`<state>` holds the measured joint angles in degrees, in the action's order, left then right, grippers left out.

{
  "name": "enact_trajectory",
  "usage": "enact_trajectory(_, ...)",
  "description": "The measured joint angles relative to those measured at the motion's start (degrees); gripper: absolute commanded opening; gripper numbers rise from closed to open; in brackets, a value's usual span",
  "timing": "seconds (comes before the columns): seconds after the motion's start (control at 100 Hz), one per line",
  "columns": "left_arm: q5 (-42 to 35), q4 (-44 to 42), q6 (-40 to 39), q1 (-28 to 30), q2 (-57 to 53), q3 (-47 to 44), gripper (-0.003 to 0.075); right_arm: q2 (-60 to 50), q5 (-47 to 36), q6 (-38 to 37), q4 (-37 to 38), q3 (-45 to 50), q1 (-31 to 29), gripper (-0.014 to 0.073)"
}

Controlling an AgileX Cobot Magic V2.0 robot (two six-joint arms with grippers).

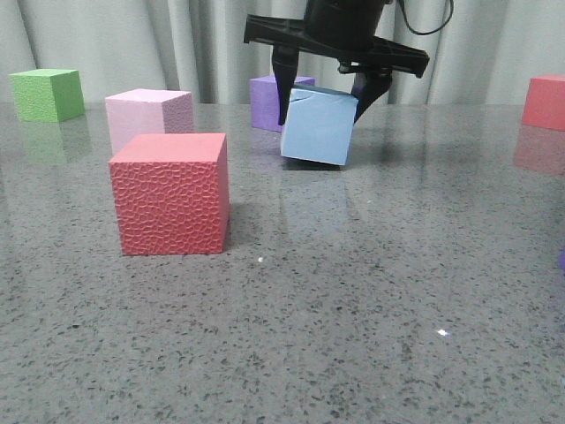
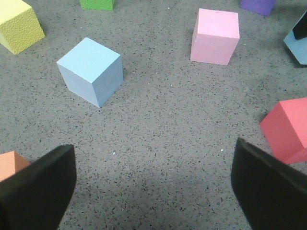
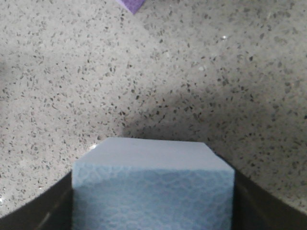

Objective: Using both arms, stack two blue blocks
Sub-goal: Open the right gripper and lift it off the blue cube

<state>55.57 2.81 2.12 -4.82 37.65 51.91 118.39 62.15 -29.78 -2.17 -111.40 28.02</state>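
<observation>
My right gripper (image 1: 322, 110) is shut on one sky-blue block (image 1: 318, 125) and holds it tilted, low over the table at the back middle. In the right wrist view the block (image 3: 152, 191) fills the space between the fingers of the gripper (image 3: 153, 206). The second blue block (image 2: 91, 71) rests on the table in the left wrist view, well ahead of my left gripper (image 2: 153, 165), which is open and empty. The held block shows at the edge of that view (image 2: 300, 40). The left gripper is not in the front view.
A red cube (image 1: 169, 193) stands front left, with a pale pink cube (image 1: 148, 115) behind it. A green cube (image 1: 48, 94), a purple cube (image 1: 274, 102) and another red cube (image 1: 545, 102) stand at the back. A yellow cube (image 2: 17, 26) and an orange cube (image 2: 9, 163) lie near the left gripper.
</observation>
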Motion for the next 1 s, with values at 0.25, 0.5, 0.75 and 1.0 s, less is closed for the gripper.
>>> enact_trajectory(0.25,0.0,0.0,0.0,0.0,0.0,0.0,0.0617,0.0,0.0,0.0,0.0,0.0,0.0,0.0547)
enact_trajectory(0.5,0.0,0.0,0.0,0.0,0.0,0.0,0.0617,0.0,0.0,0.0,0.0,0.0,0.0,0.0655)
enact_trajectory(0.75,0.0,0.0,0.0,0.0,0.0,0.0,0.0617,0.0,0.0,0.0,-0.1,0.0,0.0,0.0655)
enact_trajectory(1.0,0.0,0.0,0.0,0.0,0.0,0.0,0.0617,0.0,2.55,0.91,-0.18,-3.98,0.0,0.0655)
